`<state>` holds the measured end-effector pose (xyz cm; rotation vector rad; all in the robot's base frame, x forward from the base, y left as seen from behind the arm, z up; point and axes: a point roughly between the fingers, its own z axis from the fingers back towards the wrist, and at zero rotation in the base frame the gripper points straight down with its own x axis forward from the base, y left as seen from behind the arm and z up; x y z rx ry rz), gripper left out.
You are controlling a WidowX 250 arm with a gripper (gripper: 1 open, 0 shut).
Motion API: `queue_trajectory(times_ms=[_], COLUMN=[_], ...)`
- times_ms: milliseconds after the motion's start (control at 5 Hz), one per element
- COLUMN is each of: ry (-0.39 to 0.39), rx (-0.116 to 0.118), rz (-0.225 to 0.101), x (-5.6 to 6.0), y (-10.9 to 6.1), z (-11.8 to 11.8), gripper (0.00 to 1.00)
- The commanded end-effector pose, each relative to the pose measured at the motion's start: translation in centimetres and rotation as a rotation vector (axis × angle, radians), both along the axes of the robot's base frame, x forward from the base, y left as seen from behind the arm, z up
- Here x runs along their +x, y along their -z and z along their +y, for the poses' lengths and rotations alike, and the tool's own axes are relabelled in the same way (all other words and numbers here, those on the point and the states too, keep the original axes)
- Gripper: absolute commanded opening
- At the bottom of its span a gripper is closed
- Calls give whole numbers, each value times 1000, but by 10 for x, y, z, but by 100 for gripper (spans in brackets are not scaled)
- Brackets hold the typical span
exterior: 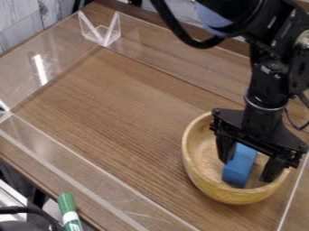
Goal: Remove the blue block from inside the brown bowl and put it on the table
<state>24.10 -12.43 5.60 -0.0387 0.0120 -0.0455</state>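
Nearest the camera, at about 7 o'clock, a green marker (67, 209) lies at the bench edge, outside the clear acrylic wall (72, 167); not part of the job.

At 4 o'clock sits the brown bowl (203, 177). The blue block (241, 166) is inside it, near the middle of the hollow, one end tipped up against the inner slope. The claw (256, 161) points straight down into the bowl, jaws spread wide, one finger on each side of the block. Nothing gripped yet; whether either finger tip touches the block I cannot tell from this angle.

Step in hand: the reach into the bowl, just short of the grasp. Judgement: next move calls for closing squarely on the block's narrow faces, then a straight lift clear of the thick rim before any sideways travel.

Beyond, from 9 to 12 o'clock, the bench (121, 99) offers a broad bare stretch for set-down.
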Motion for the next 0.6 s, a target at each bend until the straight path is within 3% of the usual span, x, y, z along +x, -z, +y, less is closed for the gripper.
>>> queue_trajectory(times_ms=[0,400], ry=[5,8], rx=[-15,-14], rz=[-27,-25], x=[4,3], y=[-1,-2], z=[-3,-1], gripper=[0,0])
